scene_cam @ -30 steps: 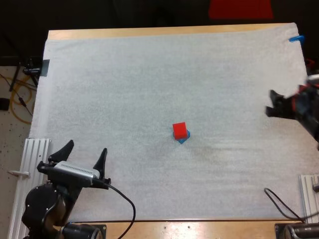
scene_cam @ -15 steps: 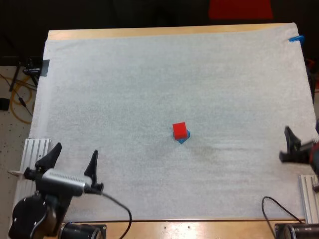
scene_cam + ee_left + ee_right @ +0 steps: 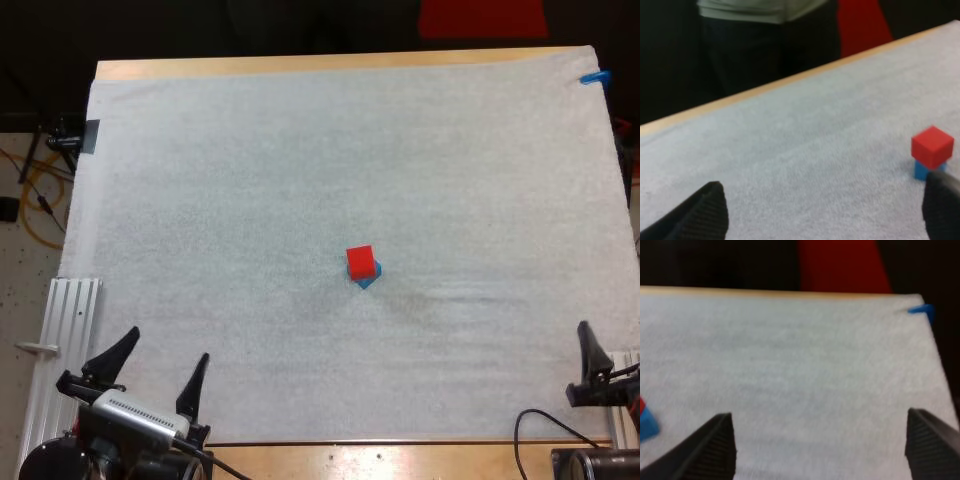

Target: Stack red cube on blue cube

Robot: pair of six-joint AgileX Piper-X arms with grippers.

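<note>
I count one red cube (image 3: 360,261), one blue cube (image 3: 371,279), one mat (image 3: 300,150), one person (image 3: 755,40), one left gripper (image 3: 166,345) and one right gripper (image 3: 818,417).

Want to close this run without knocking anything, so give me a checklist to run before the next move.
1. Stack made: the red cube rests on the blue cube. Ok.
2. Stack centred: no, blue peeks out on one side. Not ok.
3. The left gripper clear of the cubes: at the near edge of the mat, jaws apart, empty. Ok.
4. The right gripper clear of the cubes: jaws apart, empty. Ok.
5. The person clear of the table: standing beyond its far edge. Ok.
</note>
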